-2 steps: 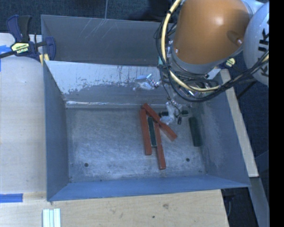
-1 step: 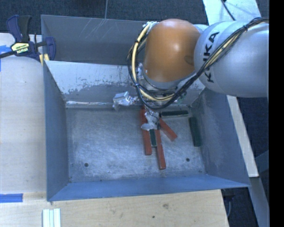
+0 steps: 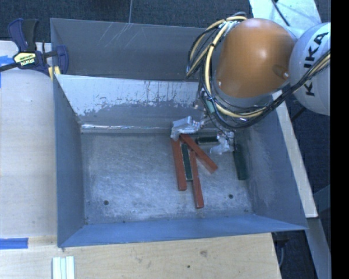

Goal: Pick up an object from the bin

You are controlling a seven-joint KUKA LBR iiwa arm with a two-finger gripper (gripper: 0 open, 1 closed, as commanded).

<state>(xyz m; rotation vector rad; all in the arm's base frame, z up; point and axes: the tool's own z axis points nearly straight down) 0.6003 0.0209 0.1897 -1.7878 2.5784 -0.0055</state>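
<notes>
1. Gripper [image 3: 203,136] — low over the back right floor of the bin [image 3: 70,156], fingers [image 3: 184,125] apart.
2. Slanted brown stick [image 3: 202,156] — upper end between them, unclamped, atop a heap of sticks [image 3: 186,170].

"KUKA" on the white arm [image 3: 316,67]

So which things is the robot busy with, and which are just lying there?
Job: gripper; slanted red-brown stick nearest it; grey bin.
Lying about: left red-brown stick; lower red-brown stick; dark green stick between them; dark green stick at right.
</notes>
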